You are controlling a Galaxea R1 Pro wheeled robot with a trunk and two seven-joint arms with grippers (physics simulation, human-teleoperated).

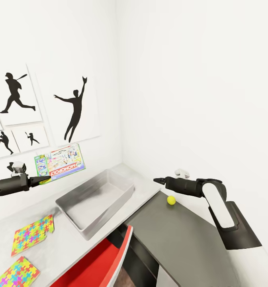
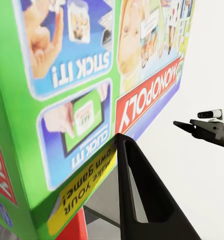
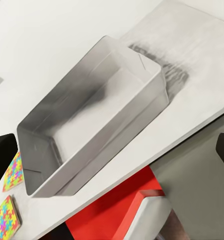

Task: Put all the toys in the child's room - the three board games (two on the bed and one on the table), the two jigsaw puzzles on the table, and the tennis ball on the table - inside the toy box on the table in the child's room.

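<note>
My left gripper [image 1: 45,179] is shut on the lower edge of the white-green Monopoly board game [image 1: 62,161], holding it upright in the air near the wall, left of and above the toy box [image 1: 97,201]. In the left wrist view the game [image 2: 82,85] is close up, with one black finger [image 2: 141,200] across it. The pale grey toy box [image 3: 92,125] lies with nothing inside. Two jigsaw puzzles [image 1: 32,234] [image 1: 13,275] lie flat on the table [image 1: 58,247]. The tennis ball [image 1: 171,200] rests on the lower dark shelf, just below my open right gripper [image 1: 157,180], which holds nothing.
A red chair [image 1: 102,263] stands tucked against the table's front edge below the toy box. Black sports-silhouette pictures [image 1: 72,107] hang on the wall behind the table. The room's corner closes in behind the box. The dark shelf unit [image 1: 181,239] stretches to the right.
</note>
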